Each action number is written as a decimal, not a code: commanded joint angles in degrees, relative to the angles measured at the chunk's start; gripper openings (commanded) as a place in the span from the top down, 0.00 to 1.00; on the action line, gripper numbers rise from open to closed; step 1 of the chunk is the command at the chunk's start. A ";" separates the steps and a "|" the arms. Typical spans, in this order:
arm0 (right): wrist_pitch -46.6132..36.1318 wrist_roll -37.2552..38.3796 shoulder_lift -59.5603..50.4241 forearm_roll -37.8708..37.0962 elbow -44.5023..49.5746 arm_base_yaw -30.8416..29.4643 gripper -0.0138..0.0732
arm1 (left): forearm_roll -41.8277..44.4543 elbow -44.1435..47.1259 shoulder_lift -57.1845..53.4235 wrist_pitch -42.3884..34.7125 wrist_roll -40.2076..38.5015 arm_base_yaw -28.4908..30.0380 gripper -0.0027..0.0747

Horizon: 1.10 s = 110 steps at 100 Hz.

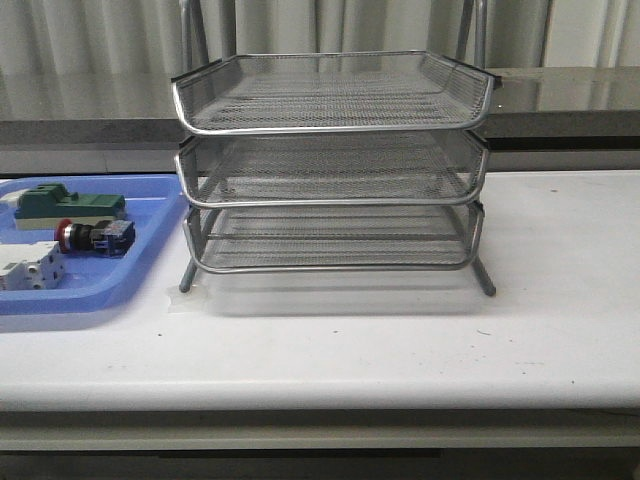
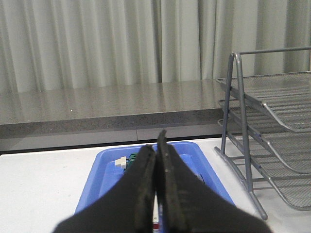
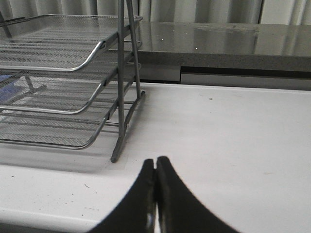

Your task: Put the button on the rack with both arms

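Neither black robot arm appears in the front view, and each wrist view shows only a pair of dark fingers cut off by the frame edge. The flat blue plastic tray (image 1: 150,255) runs off the left side of the front view, so the white breaker-like block (image 1: 30,270) on it is only partly seen; in the left wrist view most of the tray's contents sit hidden behind the fingers. The small push-button switch with a red cap, black body and blue rear block (image 1: 95,237) lies on its side in that tray, between the white block and the green-and-cream block (image 1: 68,205), well apart from the three-tier silver wire-mesh rack (image 1: 333,165). The rack stands on splayed legs on a white tabletop (image 1: 400,350), just beside the tray, its tiers bare. Behind runs a dark speckled ledge (image 1: 570,95) and pale pleated curtains (image 2: 97,43). The left gripper (image 2: 156,145) is held level, back from the tray, with fingers pressed together, holding nothing; the right gripper (image 3: 155,165) is held level well above table height, back from the rack, likewise closed and empty.
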 commanded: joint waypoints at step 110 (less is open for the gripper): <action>-13.58 -1.88 0.56 -5.16 -1.06 -0.45 0.91 | -0.16 2.51 -1.77 -4.82 -0.47 0.09 0.99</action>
